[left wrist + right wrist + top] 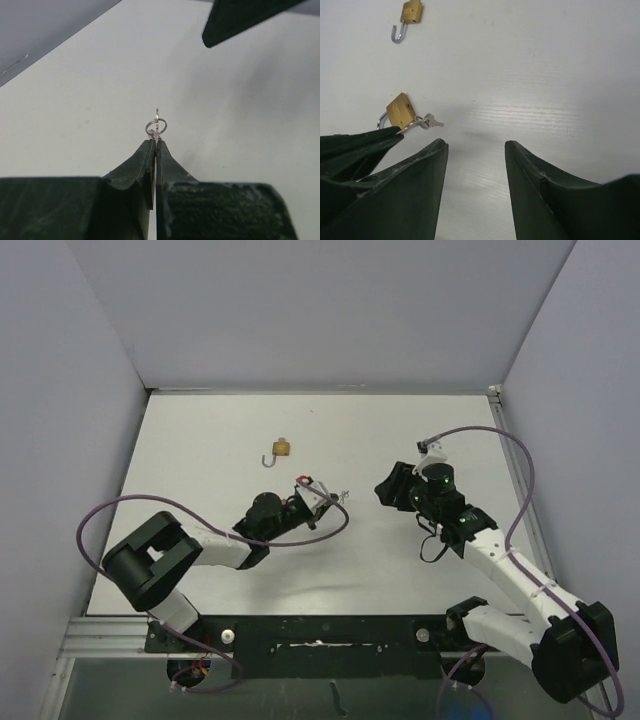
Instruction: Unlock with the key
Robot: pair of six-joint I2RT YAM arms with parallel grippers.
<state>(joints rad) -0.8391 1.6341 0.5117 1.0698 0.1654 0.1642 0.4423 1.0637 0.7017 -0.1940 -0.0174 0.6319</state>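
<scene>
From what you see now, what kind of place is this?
Most likely a robot test cell in a lab: a bare white table walled in by plain panels, two arms bolted at its near edge, and a padlock lying out as a prop.

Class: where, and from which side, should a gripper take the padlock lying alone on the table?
Take the padlock by its brass body, jaws across the side faces, coming straight down: it lies flat on the table, and its open shackle looks thin and likely to slip.
</scene>
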